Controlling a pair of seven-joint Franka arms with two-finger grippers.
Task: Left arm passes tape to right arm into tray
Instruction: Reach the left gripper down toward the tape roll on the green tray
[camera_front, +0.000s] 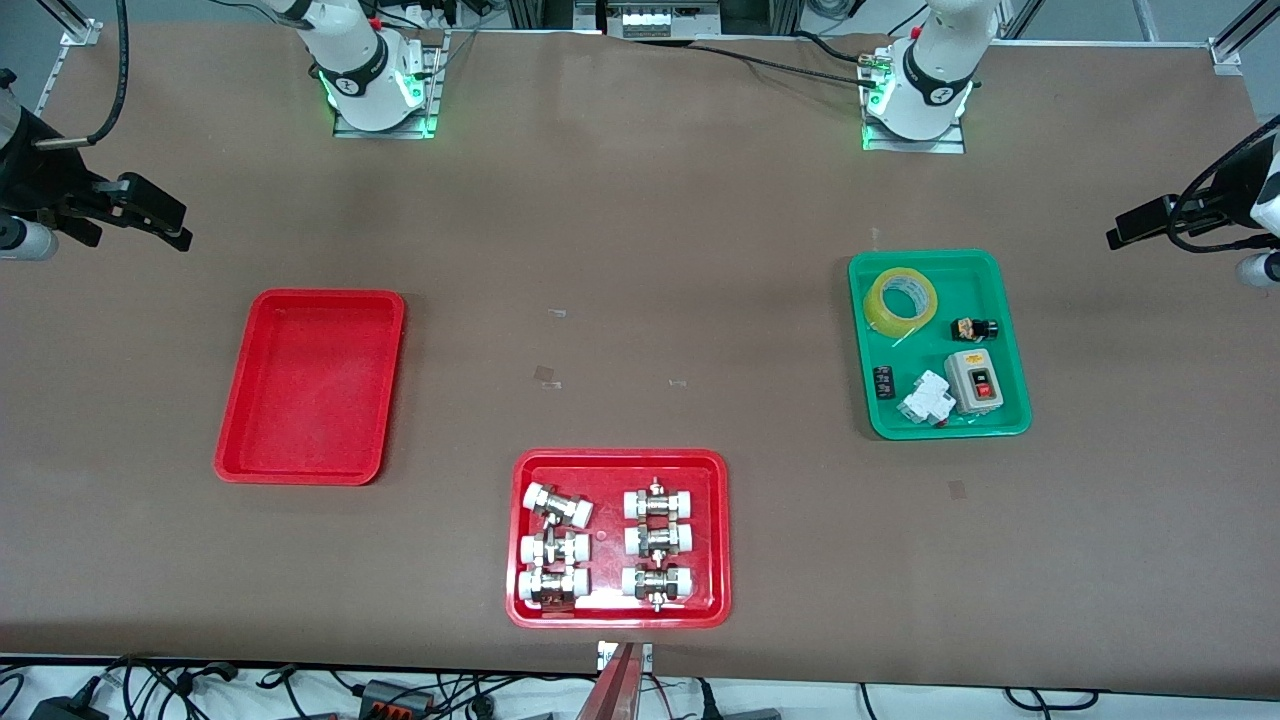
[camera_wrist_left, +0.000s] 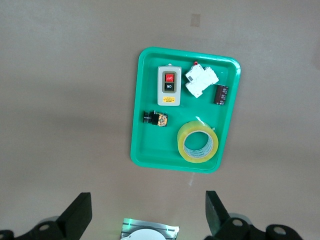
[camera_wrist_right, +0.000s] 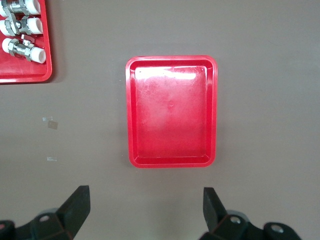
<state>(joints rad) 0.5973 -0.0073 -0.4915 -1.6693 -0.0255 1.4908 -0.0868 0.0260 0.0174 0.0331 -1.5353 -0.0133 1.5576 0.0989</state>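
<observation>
Both arms are white with black joint bands and green lights glowing at their bases, which sit on metal plates. Black cables run to the left arm (camera_front: 925, 80) and the right arm (camera_front: 360, 65). Their grippers are black.

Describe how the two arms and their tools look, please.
Both arms are white, with black rings at the base and green lights below. The left tool and right tool are black, and black cables run to them. In each wrist view, two black fingers with flat tips stand wide apart.
</observation>
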